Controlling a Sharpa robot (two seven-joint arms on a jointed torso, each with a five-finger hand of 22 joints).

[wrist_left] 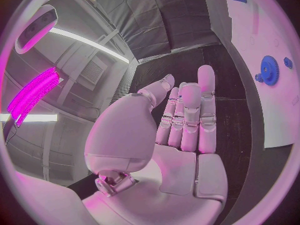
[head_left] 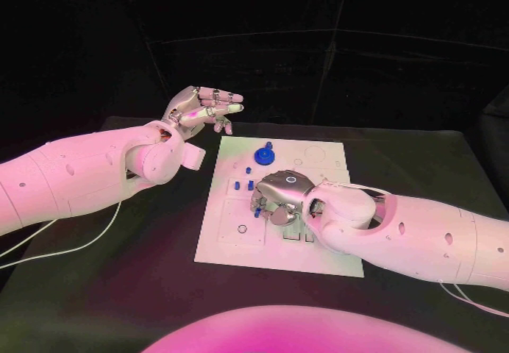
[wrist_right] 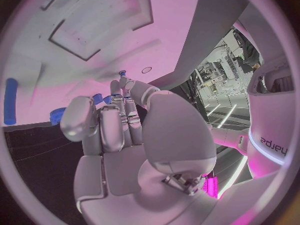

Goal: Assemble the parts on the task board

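The right hand (head_left: 278, 197) lies low over the middle of the task board (head_left: 318, 254), knuckles up, its fingers curled down toward the plate. In the right wrist view the fingertips (wrist_right: 123, 85) are close to a small blue part (wrist_right: 97, 98), but whether that part is pinched between them I cannot tell. Just beside this hand, on its left-arm side, two short blue pegs (head_left: 240, 187) stand on the board. Beyond its knuckles, toward the board's far edge, sits a round blue gear (head_left: 264, 155) lying flat, with a small blue piece (head_left: 269, 144) just past it. A longer blue bar (wrist_right: 10, 101) lies flat on the plate off to one side of the hand, its long axis running along the board's surface.

The left hand (head_left: 201, 109) hovers off the board, near its far corner, raised above the black table (head_left: 127, 279). Its fingers are partly bent, close together, and hold nothing.
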